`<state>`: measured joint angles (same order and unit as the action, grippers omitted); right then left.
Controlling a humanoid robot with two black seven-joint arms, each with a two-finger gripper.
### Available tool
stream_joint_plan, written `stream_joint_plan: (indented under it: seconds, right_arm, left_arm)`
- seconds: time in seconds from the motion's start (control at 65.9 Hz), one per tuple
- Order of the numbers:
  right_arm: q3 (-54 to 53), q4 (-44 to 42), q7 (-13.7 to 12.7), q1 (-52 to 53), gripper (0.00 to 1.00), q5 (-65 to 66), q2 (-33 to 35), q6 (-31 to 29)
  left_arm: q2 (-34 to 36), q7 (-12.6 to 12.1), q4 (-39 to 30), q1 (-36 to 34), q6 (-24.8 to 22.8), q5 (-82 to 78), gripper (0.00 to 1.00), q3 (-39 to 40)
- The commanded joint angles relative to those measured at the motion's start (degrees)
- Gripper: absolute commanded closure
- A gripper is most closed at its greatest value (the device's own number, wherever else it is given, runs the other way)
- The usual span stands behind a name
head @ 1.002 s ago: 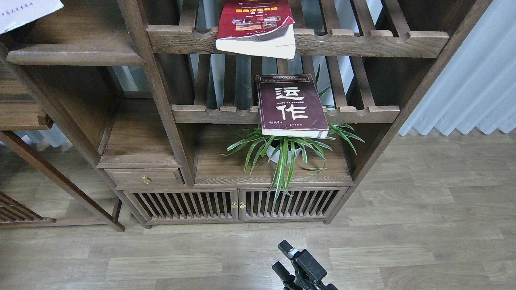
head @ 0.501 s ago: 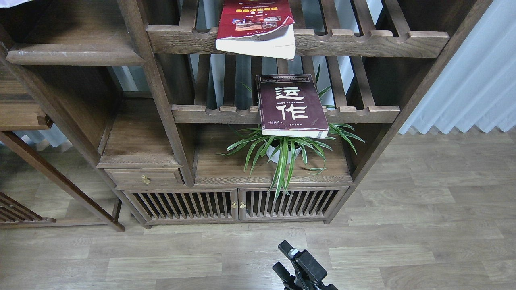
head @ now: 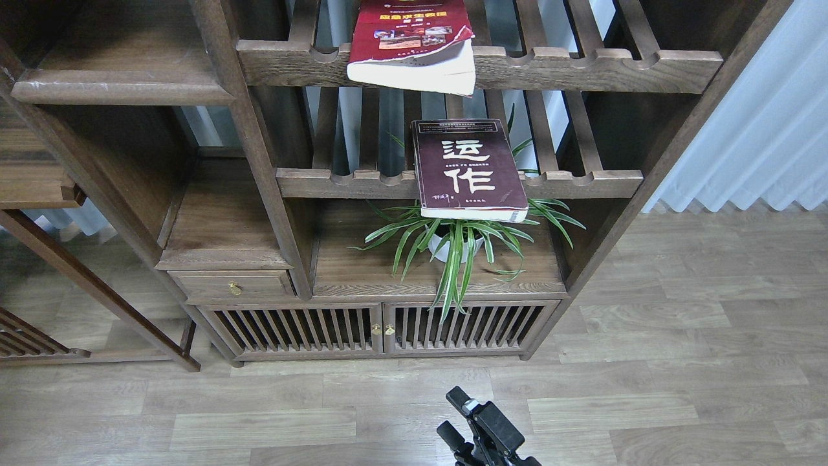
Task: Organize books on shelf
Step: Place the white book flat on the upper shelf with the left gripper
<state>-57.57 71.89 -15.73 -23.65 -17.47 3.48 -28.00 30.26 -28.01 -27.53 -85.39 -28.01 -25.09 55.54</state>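
The bright red book lies flat on the upper slatted rack, its white page edge hanging over the notched front rail. The dark maroon book with two big white characters lies flat on the middle slatted rack and overhangs its front rail. The pale white-lavender book is out of view. The shelf, a solid dark-brown board with a scuffed front edge, sits at the upper left and its visible part is bare. My right gripper is low at the bottom edge over the floor, its fingers apart and empty. My left gripper is out of view.
A potted spider plant stands on the cabinet top under the maroon book. A small drawer and slatted cabinet doors are below. A white curtain hangs at the right. A wooden frame leans at the left.
The pale book that showed at the top left corner has gone up out of view. The red and maroon books and my right gripper have not moved.
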Motion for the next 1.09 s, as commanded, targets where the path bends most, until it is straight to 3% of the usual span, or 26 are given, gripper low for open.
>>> stream_joint_plan:
  seconds: [0.0, 0.531, 0.759, 1.078]
  right_arm:
    - [0.0, 0.0, 0.0, -0.08, 0.0, -0.11, 0.21, 0.0]
    - [0.0, 0.0, 0.08, 0.01, 0.0, -0.28, 0.21, 0.0]
    - [-0.44, 0.0, 0.08, -0.17, 0.0, -0.37, 0.39, 0.0]
    - [-0.44, 0.0, 0.08, -0.17, 0.0, -0.28, 0.21, 0.0]
  left_arm:
    - [-0.64, 0.01, 1.43, -0.21, 0.01, -0.04, 0.92, -1.05]
    - [-2.4, 0.01, 5.91, -2.15, 0.01, 0.48, 0.87, -5.53]
    - [-2.75, 0.01, 6.79, -0.74, 0.01, 1.89, 0.67, -6.24]
    - [-1.61, 0.01, 5.47, 1.28, 0.01, 6.46, 0.57, -6.24]
